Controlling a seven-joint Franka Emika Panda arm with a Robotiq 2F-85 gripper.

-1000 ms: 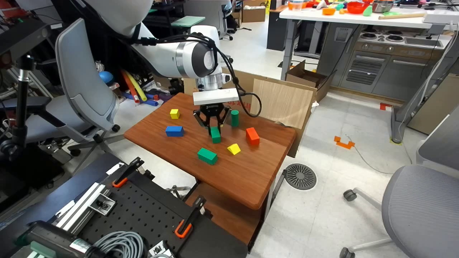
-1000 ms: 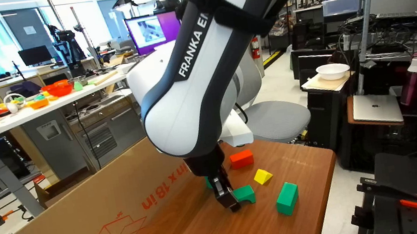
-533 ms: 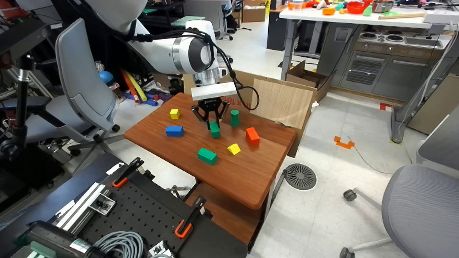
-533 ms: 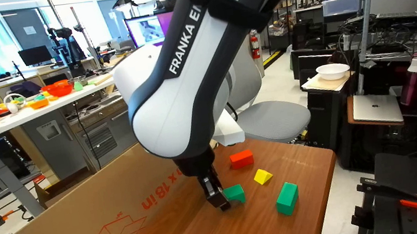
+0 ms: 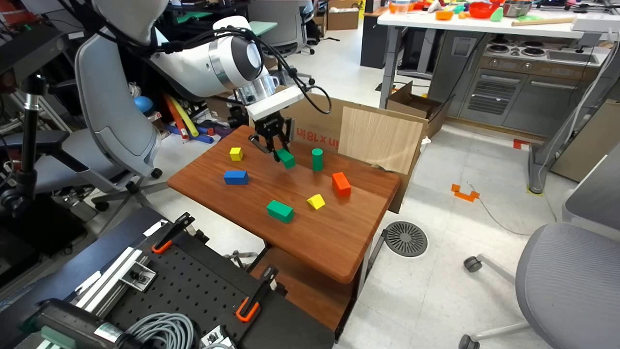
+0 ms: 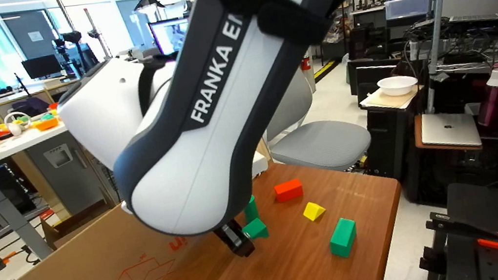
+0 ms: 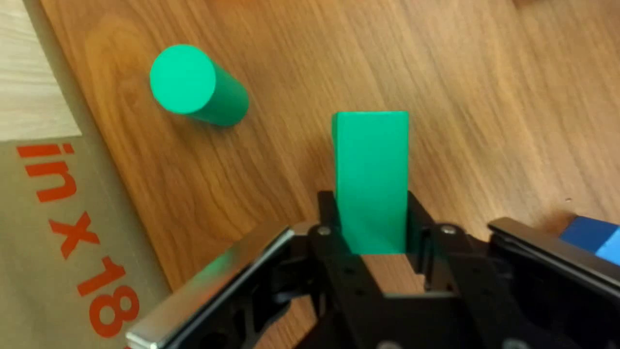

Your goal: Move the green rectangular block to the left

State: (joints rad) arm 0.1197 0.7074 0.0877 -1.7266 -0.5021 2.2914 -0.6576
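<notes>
The green rectangular block (image 5: pixel 286 159) is held between the fingers of my gripper (image 5: pixel 283 153). In the wrist view the block (image 7: pixel 372 169) points forward from between both fingertips (image 7: pixel 370 206), which touch its long sides. In an exterior view the block (image 6: pixel 256 228) shows beside the black finger (image 6: pixel 238 243), and the arm hides the rest of the gripper. The block looks tilted and seems a little above the brown table (image 5: pixel 329 242); its underside is hard to see. Another green block (image 5: pixel 280 211) lies on the table near the front edge, apart from the gripper.
A green cylinder (image 5: pixel 317 160) stands close to the held block. An orange-red block (image 5: pixel 341 184), yellow wedge (image 5: pixel 316 201), blue block (image 5: pixel 236 177) and yellow cube (image 5: pixel 236 154) are on the table. A cardboard sheet (image 6: pixel 116 273) stands along the table's back edge.
In the exterior views my gripper has moved away from the table's front green block, carrying the held block with it. The wrist and block have turned and tilted. The other blocks have not moved.
</notes>
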